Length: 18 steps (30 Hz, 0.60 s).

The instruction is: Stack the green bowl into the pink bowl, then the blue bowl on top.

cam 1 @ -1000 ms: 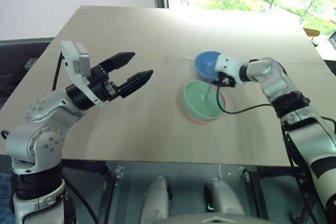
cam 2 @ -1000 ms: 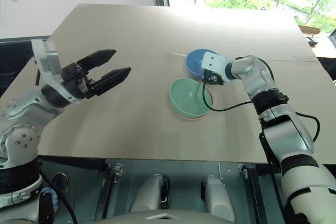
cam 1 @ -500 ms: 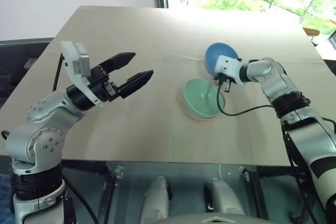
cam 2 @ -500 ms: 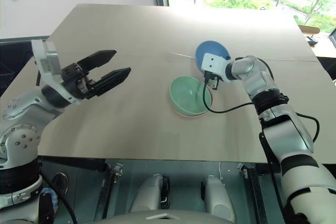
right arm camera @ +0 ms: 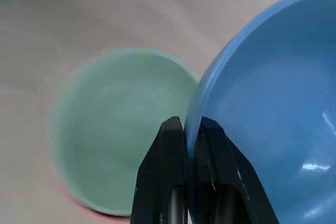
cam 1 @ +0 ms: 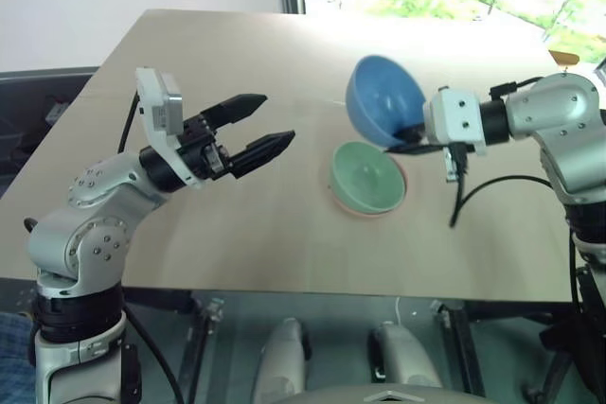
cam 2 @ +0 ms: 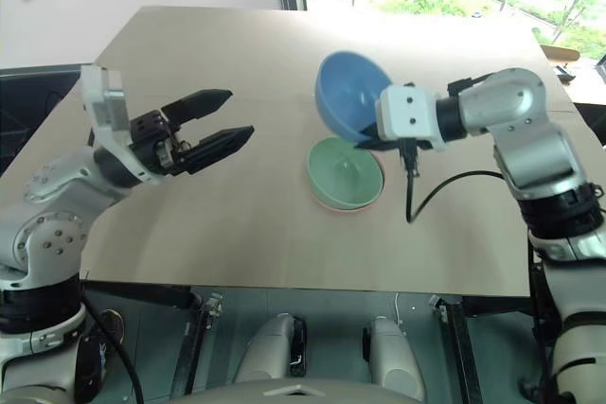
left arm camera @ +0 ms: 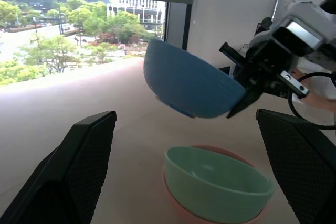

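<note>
— So, starting on the left, what is the left hand (cam 1: 263,125) doing?
— It hangs above the worktop (cam 1: 237,224), well apart from the bowls, its two black fingers spread wide with nothing between them, pointing toward the bowls.
— And next along?
— The green bowl (cam 1: 368,178) sits upright inside the pink bowl (left arm camera: 181,211). It is a pale mint green, plain and smooth, and only a thin salmon-pink rim shows around and under it.
— Where is the blue bowl (cam 1: 383,101)?
— Up in the air, off the worktop, just above and behind the nested pair. It is sky-blue, round and glossy, and tilted so that its hollow faces the head camera.
— What holds it?
— The right hand (right arm camera: 191,129), which reaches in from the right. Its fingers are pinched tight on the blue bowl's rim, one inside the wall and one outside.
</note>
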### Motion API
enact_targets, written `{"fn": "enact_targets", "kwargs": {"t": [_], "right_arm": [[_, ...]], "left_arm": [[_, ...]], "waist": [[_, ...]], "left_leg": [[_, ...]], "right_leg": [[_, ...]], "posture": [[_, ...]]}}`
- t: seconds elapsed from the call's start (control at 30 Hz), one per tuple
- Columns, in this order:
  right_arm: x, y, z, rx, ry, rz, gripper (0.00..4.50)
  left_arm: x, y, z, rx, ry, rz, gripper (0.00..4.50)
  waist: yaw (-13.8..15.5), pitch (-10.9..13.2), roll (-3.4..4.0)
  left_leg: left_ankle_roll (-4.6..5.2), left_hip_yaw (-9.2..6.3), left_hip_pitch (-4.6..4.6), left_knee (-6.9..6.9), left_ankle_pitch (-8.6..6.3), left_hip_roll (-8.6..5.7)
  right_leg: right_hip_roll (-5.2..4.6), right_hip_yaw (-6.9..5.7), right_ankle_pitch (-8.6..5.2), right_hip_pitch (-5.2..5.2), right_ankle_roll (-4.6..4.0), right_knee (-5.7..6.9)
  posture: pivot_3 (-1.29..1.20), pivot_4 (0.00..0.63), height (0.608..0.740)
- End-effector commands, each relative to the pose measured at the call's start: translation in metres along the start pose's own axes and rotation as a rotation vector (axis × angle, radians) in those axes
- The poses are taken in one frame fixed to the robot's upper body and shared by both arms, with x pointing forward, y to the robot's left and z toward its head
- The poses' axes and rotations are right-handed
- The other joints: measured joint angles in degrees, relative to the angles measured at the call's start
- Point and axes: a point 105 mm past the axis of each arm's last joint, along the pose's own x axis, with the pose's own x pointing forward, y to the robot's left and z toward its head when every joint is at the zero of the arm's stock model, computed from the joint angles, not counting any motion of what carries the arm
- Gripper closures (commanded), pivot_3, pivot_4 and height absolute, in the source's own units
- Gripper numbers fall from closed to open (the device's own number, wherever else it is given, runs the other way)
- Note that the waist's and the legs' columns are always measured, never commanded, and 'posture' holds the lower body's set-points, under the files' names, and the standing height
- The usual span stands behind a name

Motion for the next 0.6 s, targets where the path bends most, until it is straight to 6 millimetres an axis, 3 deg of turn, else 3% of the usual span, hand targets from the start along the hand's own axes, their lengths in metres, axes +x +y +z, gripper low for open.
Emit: {"fn": "enact_targets", "kwargs": {"t": [0.03,0.33,0.37,0.6], "right_arm": [[-0.009,0.007,0.017,-0.021,-0.016,0.0,4.49],[0.001,0.021,0.023,0.018,-0.002,0.03,4.49],[0.002,0.023,0.025,0.021,-0.007,0.038,3.78],[0.0,0.015,0.023,0.015,0.009,-0.041,1.22]], "left_arm": [[0.006,0.0,0.006,0.041,-0.002,-0.055,0.0],[0.015,0.006,0.002,0.043,0.025,-0.126,0.0],[0.016,0.007,0.001,0.043,0.029,-0.13,0.0],[0.02,0.01,-0.004,0.099,0.055,-0.124,0.0]], "waist": [[-0.04,0.0,0.0],[0.01,0.02,-0.03],[0.02,0.02,-0.04],[0.04,0.03,-0.06]], "left_leg": [[0.0,0.0,0.01,0.01,0.0,0.0],[0.0,-0.01,-0.05,0.0,0.0,0.0],[0.0,-0.01,-0.05,0.0,0.0,0.0],[0.0,-0.02,-0.05,0.02,0.0,0.0]], "right_leg": [[0.0,0.01,0.0,0.01,0.0,0.01],[0.02,0.01,-0.01,-0.02,0.0,-0.05],[0.02,0.01,-0.01,-0.02,0.0,-0.05],[0.01,0.0,-0.01,-0.02,0.0,-0.03]], "posture": [[0.0,0.15,0.74],[0.0,0.15,0.74],[0.0,0.15,0.74],[0.0,0.15,0.74]]}}
